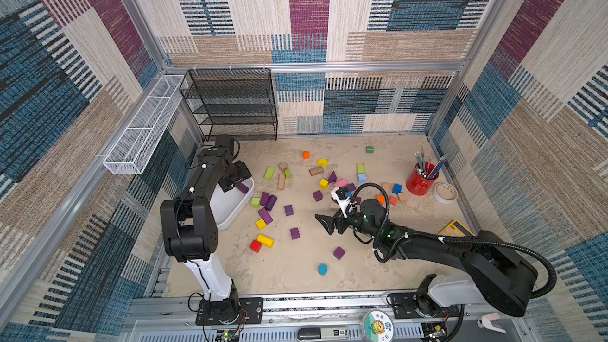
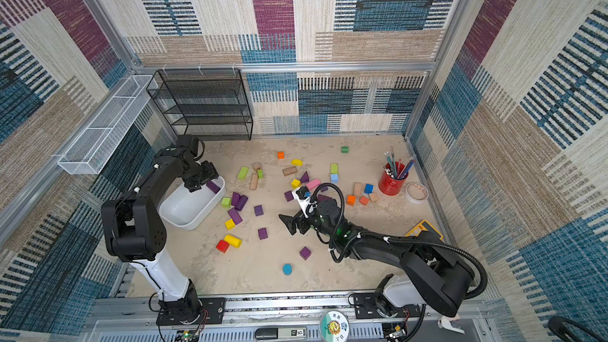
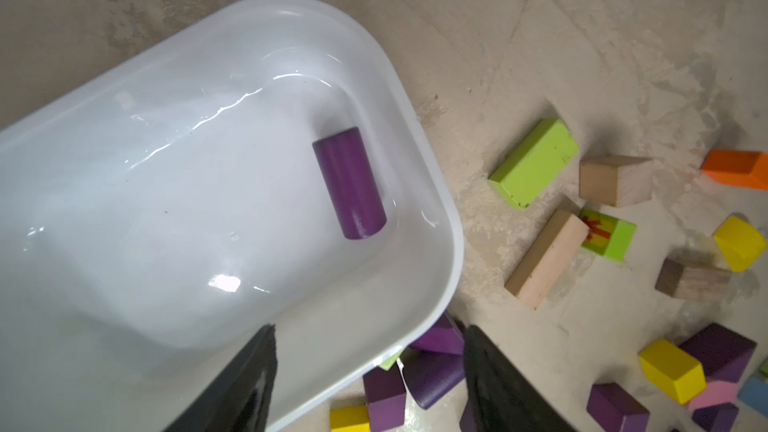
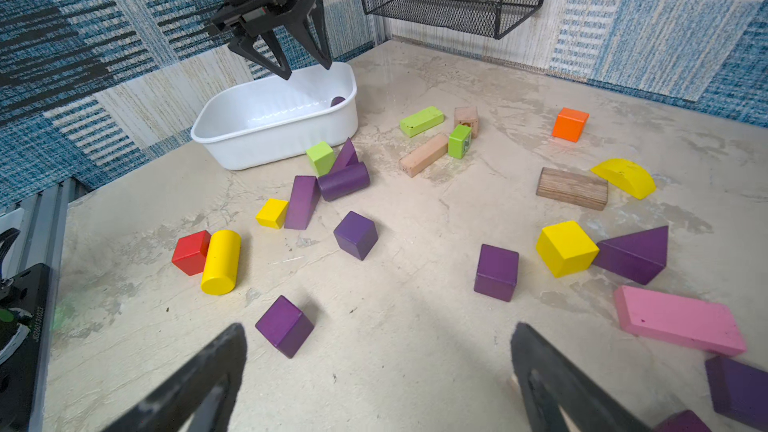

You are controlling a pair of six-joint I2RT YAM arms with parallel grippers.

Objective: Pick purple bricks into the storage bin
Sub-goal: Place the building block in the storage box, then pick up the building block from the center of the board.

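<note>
The white storage bin stands at the table's left with one purple cylinder lying loose inside. My left gripper hangs open over the bin's far end, holding nothing. Several purple bricks lie on the table: a bar, cylinder and wedge beside the bin, cubes in the middle, and a wedge. My right gripper is wide open well above the table's centre, with a purple cube on the table below.
Yellow, green, red, orange, wood and blue blocks and a pink bar lie among the purple ones. A red pen cup and tape roll stand at right. A black mesh rack and a white wire basket line the back left.
</note>
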